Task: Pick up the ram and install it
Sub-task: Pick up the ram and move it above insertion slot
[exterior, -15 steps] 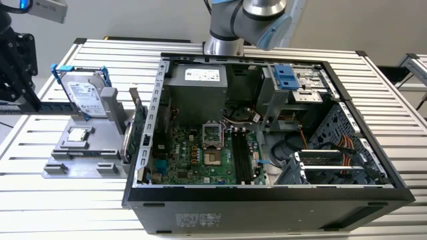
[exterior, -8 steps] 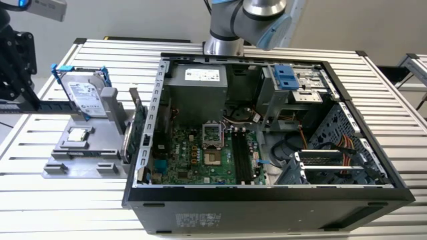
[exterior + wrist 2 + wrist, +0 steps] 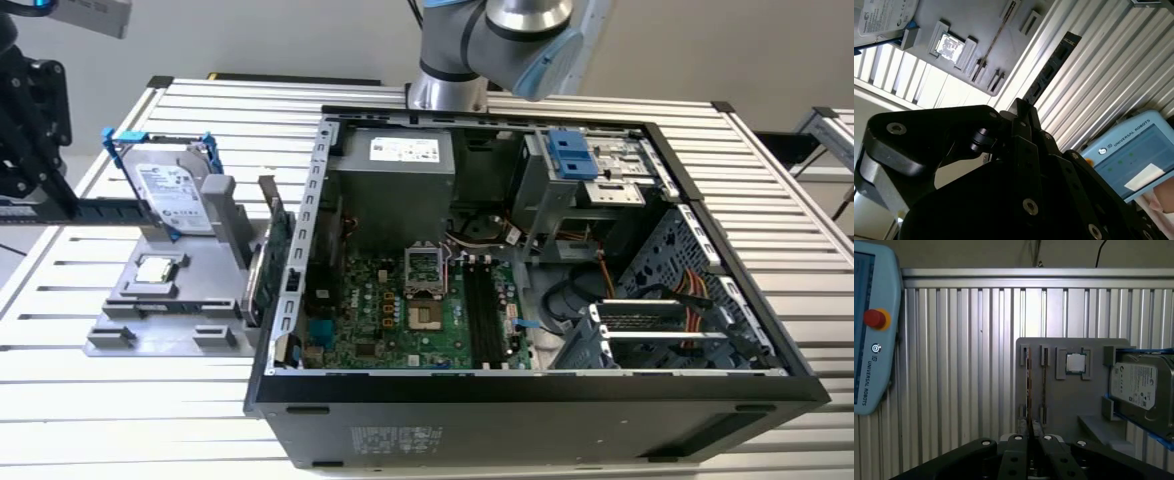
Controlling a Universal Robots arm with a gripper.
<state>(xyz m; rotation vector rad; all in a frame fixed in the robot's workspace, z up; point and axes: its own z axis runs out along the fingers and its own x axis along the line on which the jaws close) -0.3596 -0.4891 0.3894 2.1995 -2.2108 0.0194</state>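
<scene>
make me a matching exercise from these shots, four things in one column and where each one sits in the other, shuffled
Things
1. ram
2. processor chip
3. hard drive
4. motherboard

Places
a. inside the open computer case
b. gripped between the jaws
c. flat in a square recess of the grey holder
d. standing in a blue frame

Pairs: 1-b, 2-c, 3-d, 4-a

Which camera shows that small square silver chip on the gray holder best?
The first wrist view: the processor chip faces the camera squarely, unobstructed in its pocket on the gray holder. The second wrist view shows the chip tilted and glary; the exterior view shows it obliquely, near the hard drive.
</scene>
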